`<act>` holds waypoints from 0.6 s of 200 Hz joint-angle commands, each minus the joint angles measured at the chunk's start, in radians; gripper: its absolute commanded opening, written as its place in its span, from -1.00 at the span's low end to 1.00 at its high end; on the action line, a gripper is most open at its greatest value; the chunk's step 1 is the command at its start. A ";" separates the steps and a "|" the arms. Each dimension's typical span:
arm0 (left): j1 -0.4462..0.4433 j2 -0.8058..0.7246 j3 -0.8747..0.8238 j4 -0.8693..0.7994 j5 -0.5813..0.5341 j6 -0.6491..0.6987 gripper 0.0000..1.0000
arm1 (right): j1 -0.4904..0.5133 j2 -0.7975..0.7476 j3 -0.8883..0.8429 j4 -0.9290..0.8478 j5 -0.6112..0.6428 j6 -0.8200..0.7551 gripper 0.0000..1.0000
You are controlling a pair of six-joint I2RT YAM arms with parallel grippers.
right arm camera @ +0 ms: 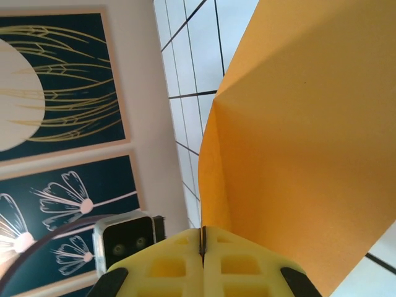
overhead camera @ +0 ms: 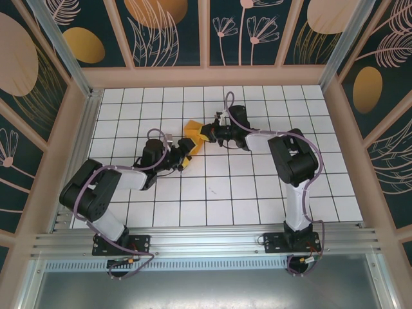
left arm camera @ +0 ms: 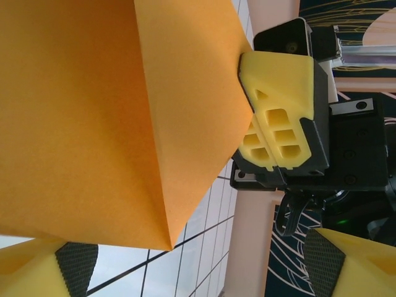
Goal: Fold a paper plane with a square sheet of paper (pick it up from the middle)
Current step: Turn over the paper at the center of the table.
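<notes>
Farther from us, our right gripper [right arm camera: 202,263] has its yellow fingers pressed together on one edge of the folded orange paper [right arm camera: 309,142]. It holds the paper up off the white grid table [overhead camera: 257,187], around the middle and toward the far side. Our left gripper [left arm camera: 198,275] sits just near and left of the paper, jaws spread wide and gripping nothing, the sheet's pointed corner showing between its two fingers [left arm camera: 37,272].

One orange paper sheet [overhead camera: 192,131], two arms [overhead camera: 119,179] [overhead camera: 293,161], two end effectors [overhead camera: 185,156] [overhead camera: 207,134]
</notes>
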 commanded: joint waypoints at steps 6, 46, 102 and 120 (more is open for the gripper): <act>-0.019 0.037 -0.008 0.141 -0.028 -0.079 0.75 | 0.008 -0.033 -0.020 0.120 0.004 0.137 -0.97; -0.031 0.054 -0.020 0.227 -0.039 -0.096 0.76 | 0.014 -0.020 -0.037 0.192 -0.003 0.234 -0.97; -0.036 0.016 -0.094 0.234 -0.095 -0.147 0.80 | 0.012 -0.022 -0.030 0.160 0.028 0.214 -0.97; -0.036 -0.025 -0.134 0.209 -0.140 -0.156 0.80 | 0.011 -0.020 -0.030 0.153 0.038 0.210 -0.97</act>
